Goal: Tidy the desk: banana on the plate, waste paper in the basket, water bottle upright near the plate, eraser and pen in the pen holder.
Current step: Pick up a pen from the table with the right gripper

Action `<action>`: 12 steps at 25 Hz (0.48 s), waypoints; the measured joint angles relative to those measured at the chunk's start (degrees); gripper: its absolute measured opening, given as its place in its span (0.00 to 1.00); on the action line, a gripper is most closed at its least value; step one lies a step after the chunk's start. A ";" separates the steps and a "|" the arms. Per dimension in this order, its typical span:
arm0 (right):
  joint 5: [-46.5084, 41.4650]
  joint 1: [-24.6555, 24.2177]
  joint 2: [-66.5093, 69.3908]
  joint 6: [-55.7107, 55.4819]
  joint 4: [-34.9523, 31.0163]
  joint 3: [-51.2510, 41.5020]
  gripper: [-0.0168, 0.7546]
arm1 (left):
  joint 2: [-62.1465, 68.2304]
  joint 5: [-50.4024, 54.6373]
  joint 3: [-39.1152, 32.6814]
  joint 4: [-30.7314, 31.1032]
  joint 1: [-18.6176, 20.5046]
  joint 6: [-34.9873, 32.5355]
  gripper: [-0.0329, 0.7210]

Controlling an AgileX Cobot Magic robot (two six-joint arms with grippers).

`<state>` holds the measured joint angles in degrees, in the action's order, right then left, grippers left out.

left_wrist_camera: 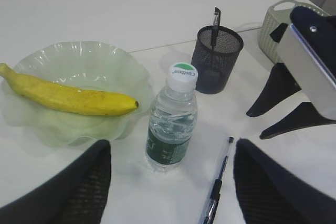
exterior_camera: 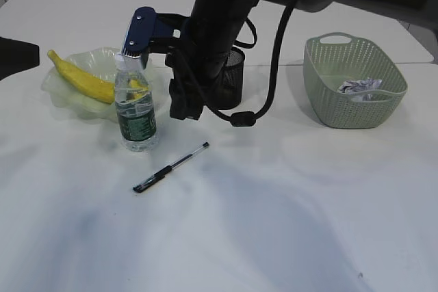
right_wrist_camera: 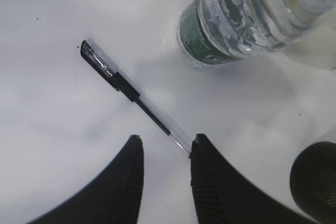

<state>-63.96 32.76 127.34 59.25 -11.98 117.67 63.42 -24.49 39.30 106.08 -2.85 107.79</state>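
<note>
Centre frame: pen (exterior_camera: 171, 167) flat on table (exterior_camera: 274, 223); right gripper (right_wrist_camera: 165, 148) part-spread well above its rear end, pinching nothing; left gripper (left_wrist_camera: 170, 153) spread wide.

Yellow banana (left_wrist_camera: 73, 99), pale green plate (left_wrist_camera: 79, 59), black mesh pen holder (left_wrist_camera: 216, 59)

The water bottle (left_wrist_camera: 171, 124) carries small print on its white cap (left_wrist_camera: 183, 72), apparently "Cestbon", though it is hard to make out. Its dark green label (exterior_camera: 139, 126) shows lettering too blurred to read.
</note>
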 joint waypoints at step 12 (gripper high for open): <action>1.83 0.00 2.32 11.11 -0.04 0.17 0.33 | 0.00 0.00 0.00 0.00 0.00 0.00 0.73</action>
<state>-62.13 32.76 129.66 70.37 -12.01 117.84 63.42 -24.49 39.30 106.08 -2.85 107.79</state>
